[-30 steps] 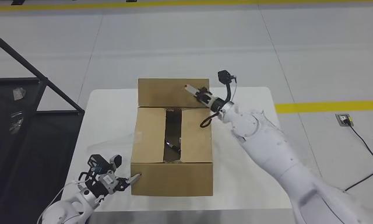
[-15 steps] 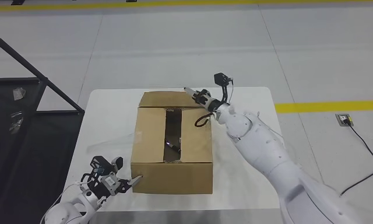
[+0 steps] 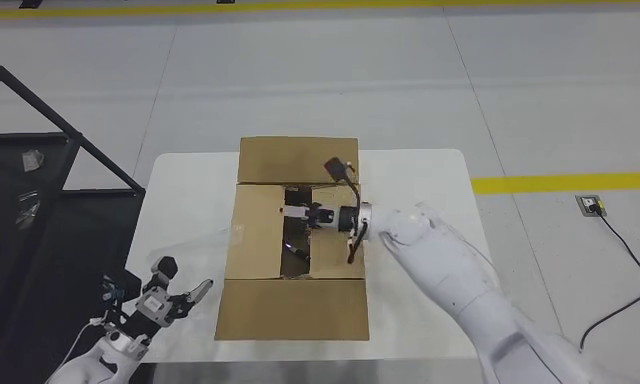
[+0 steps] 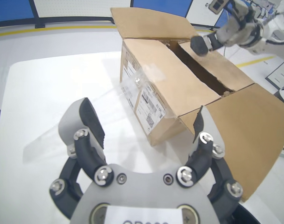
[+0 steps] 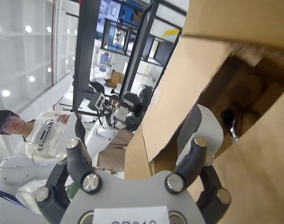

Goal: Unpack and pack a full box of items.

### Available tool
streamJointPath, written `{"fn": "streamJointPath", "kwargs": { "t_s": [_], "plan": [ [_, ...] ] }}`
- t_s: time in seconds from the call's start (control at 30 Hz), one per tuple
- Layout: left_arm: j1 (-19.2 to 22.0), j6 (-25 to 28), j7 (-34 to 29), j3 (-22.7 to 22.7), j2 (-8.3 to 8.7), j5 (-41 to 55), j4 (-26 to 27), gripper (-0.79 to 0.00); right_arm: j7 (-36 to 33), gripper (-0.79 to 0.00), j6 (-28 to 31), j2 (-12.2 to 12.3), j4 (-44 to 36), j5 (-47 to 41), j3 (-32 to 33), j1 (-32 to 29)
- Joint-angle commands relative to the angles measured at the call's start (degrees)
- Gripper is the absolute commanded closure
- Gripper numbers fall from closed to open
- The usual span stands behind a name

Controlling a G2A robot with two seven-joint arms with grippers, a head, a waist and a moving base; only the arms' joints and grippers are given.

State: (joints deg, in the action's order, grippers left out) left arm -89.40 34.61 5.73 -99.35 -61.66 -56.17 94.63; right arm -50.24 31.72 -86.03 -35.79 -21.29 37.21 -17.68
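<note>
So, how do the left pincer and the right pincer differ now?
The left pincer is over the table, beside the box; the right pincer is at the gap between its top flaps. The left pincer holds nothing; the right pincer straddles a flap edge. Both are open.

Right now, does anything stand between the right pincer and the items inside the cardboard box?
Yes. The cardboard box's two long top flaps lie almost shut, leaving only a narrow slot over the contents. The right pincer, open, hovers at that slot with one flap's edge between its fingers. The end flaps are already folded out.
</note>
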Motion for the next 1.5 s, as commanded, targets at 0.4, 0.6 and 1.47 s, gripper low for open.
{"fn": "streamJointPath", "kwargs": {
  "t_s": [0.4, 0.6, 1.47],
  "plan": [
    [-2.5, 1.0, 3.5, -0.3, -0.09, -1.6, 0.7, -0.785, 0.6, -0.785, -10.4, -2.7, -0.4, 1.0, -1.5, -1.9],
    [-3.4, 0.9, 4.2, 0.2, -0.14, -3.8, 1.6, -0.785, -1.7, -0.785, -8.8, -4.6, 3.3, -5.2, -0.1, -1.5],
    [5.0, -12.8, -2.5, 10.8, -1.46, -10.3, 5.2, -0.785, -10.0, -0.785, -0.4, -7.1, -4.2, -10.7, 4.1, -2.1]
  ]
}}
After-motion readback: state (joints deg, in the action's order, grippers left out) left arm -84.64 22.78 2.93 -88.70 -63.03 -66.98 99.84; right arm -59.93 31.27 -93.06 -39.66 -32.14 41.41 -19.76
